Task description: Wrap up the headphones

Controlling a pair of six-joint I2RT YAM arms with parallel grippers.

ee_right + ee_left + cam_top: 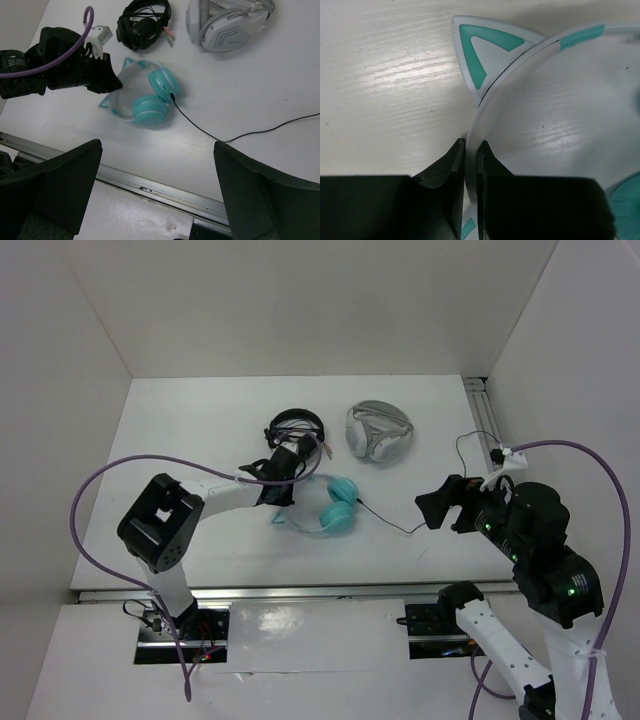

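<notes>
Near the middle of the tabletop (200, 430): teal headphones (335, 508), lying flat, on the near side of black headphones (295, 425) and grey-white headphones (378, 430). Pinched at the headband (520, 70) by left gripper (471, 150), clamped on it just below a cat ear (480, 55). Right gripper (157, 150) spread wide, holding nothing, hovering well right of the set. Cable (385, 520) trailing loose rightward over the tabletop (no turn round the band visible). Judged early: grip secured, all wrapping left to do.
</notes>
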